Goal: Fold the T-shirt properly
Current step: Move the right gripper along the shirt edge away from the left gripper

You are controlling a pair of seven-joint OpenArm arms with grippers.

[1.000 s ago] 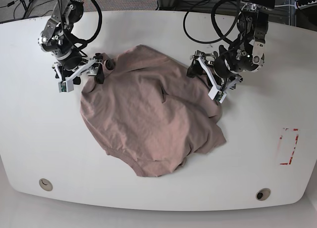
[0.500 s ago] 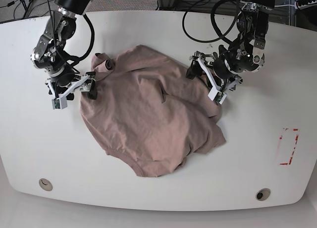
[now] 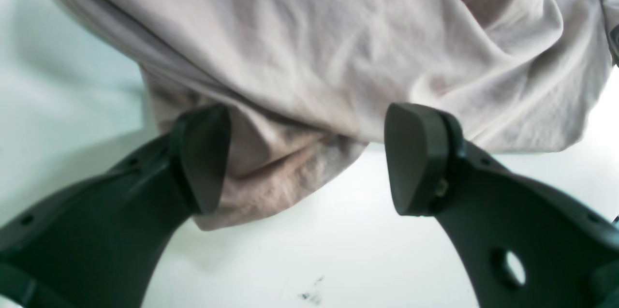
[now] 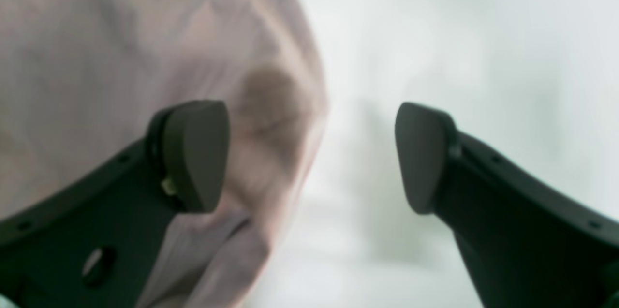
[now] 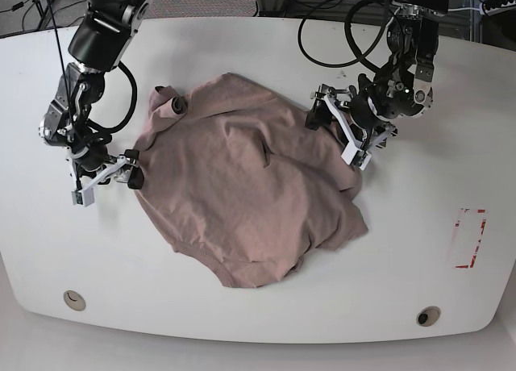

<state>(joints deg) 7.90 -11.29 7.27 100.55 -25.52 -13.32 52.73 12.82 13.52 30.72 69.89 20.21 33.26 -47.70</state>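
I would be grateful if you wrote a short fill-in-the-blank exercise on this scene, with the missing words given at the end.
1. The T-shirt lies crumpled on a ____ table.
2. Both end effectors stand ____, with their fingers apart.
3. The red markings are on the ____ side of the base view.
4. In the right wrist view, the shirt's edge runs between two dark ____.

Missing words: white; open; right; fingers.
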